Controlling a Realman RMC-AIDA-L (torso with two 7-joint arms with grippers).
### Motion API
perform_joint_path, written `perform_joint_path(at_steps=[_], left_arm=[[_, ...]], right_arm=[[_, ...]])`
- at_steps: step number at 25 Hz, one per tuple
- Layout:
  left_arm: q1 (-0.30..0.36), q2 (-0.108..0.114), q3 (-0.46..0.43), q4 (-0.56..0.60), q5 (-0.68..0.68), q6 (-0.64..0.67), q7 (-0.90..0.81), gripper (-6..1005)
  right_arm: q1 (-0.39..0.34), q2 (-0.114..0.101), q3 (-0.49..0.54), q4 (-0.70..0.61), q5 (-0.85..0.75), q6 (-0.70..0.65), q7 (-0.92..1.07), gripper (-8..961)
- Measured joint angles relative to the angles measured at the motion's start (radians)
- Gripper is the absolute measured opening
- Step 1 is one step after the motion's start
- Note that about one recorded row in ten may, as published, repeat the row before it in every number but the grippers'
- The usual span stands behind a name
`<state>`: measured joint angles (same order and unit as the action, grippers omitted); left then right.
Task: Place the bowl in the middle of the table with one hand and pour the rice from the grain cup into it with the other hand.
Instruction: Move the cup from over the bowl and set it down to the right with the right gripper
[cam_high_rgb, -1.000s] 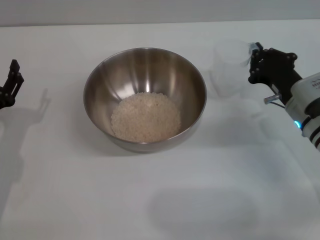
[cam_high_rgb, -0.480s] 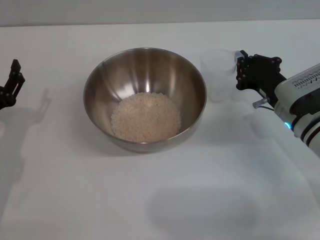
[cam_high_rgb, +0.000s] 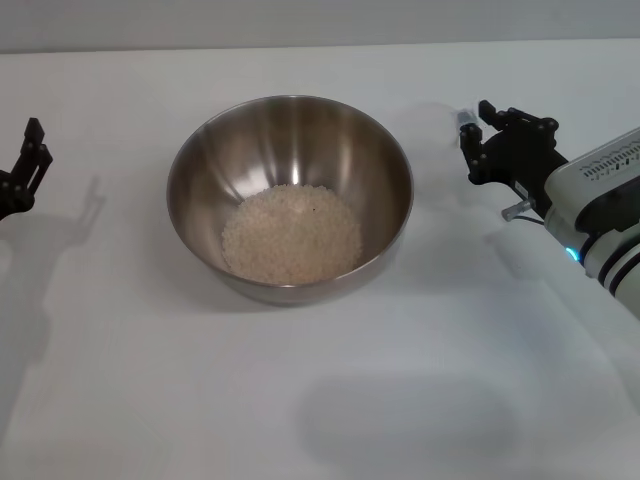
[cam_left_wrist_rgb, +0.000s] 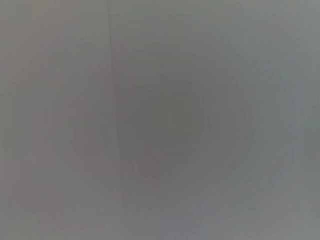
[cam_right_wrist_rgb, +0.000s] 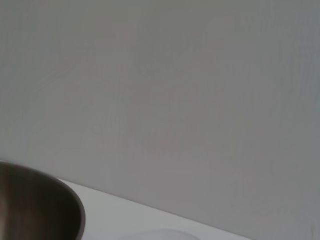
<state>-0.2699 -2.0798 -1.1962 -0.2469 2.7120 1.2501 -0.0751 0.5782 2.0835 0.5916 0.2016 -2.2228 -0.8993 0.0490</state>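
The steel bowl stands in the middle of the white table, with a heap of rice in its bottom. My right gripper hovers just right of the bowl's rim, starting to let go of the clear grain cup. The cup shows only as a faint outline and I see no grains in it. The right wrist view catches part of the bowl's rim. My left gripper is parked at the table's left edge, open and holding nothing.
The right arm's white forearm reaches in from the right edge. The left wrist view shows only a plain grey surface.
My right gripper has moved left toward the bowl's rim with the cup and has turned. The cup now shows far less plainly. The bowl, the rice and the left arm are unchanged.
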Motion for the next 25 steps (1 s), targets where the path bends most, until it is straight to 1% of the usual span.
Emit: perform_joint_path(at_steps=[6, 10, 11, 17, 22, 25], left_arm=[[0.0, 0.0, 0.0, 0.0, -0.002, 0.0, 0.0, 802], [0.002, 0.0, 0.0, 0.0, -0.002, 0.0, 0.0, 802], [0.002, 0.0, 0.0, 0.0, -0.002, 0.0, 0.0, 802], [0.003, 0.0, 0.0, -0.001, -0.002, 0.0, 0.0, 802], [0.005, 0.0, 0.0, -0.002, -0.001, 0.0, 0.0, 802], [0.006, 0.0, 0.0, -0.002, -0.001, 0.0, 0.0, 802]], right_arm=[[-0.01, 0.002, 0.0, 0.0, 0.0, 0.002, 0.0, 168], [-0.019, 0.003, -0.002, -0.001, 0.0, 0.002, 0.0, 230], [-0.025, 0.004, -0.017, -0.001, 0.0, 0.001, 0.0, 245], [-0.041, 0.004, -0.051, 0.007, 0.0, -0.004, 0.0, 455], [-0.076, 0.003, -0.051, 0.033, 0.0, -0.021, 0.0, 541], [-0.107, 0.002, -0.047, 0.043, 0.0, -0.055, 0.0, 681]])
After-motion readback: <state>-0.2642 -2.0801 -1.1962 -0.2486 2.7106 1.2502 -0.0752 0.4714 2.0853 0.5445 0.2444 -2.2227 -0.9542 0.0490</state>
